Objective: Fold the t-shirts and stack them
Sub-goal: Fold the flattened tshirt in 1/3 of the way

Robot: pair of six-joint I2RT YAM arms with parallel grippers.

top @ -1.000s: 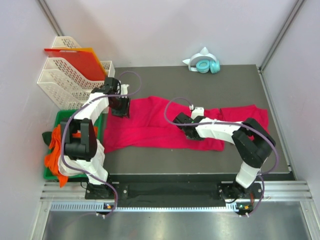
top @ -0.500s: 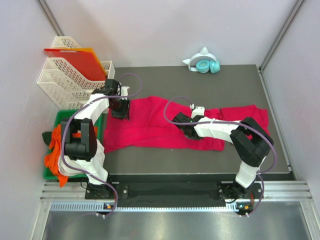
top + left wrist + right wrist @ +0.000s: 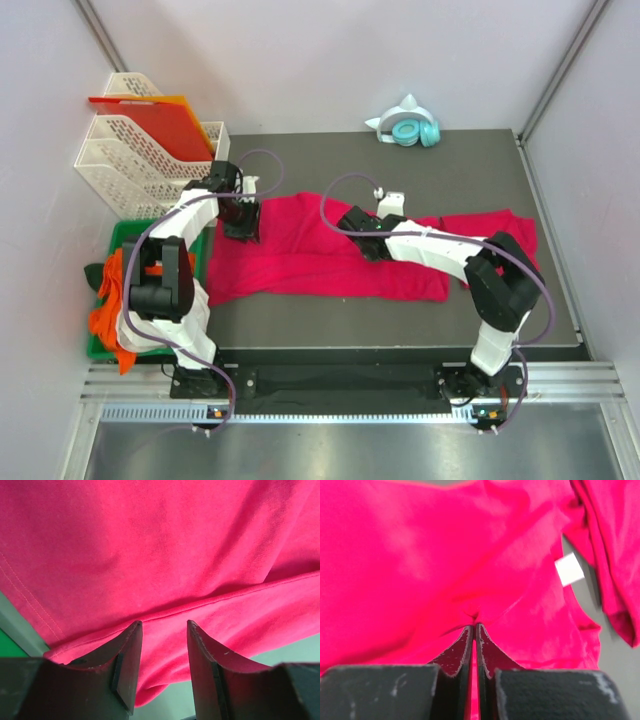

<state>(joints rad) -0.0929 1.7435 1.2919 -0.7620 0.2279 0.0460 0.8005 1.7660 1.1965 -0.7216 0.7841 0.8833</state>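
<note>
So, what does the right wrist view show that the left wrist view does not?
Only the right wrist view: the small white neck label, and the right gripper pinched shut on a fold of the soft crimson-pink cotton t-shirt. Only the left wrist view: the left gripper open over its folded edge, and a green patch at the left edge. Both: pink cloth and grey table.

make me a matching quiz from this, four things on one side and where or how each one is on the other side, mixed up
Things
1. left hand
2. right hand
3. cat-ear headphones
4. red-orange sheet

Place or state
A. at the far edge of the table
B. shut on a pinch of the t-shirt
C. in the white tray rack
D. open, over the t-shirt hem

Pairs: 1-D, 2-B, 3-A, 4-C
</note>
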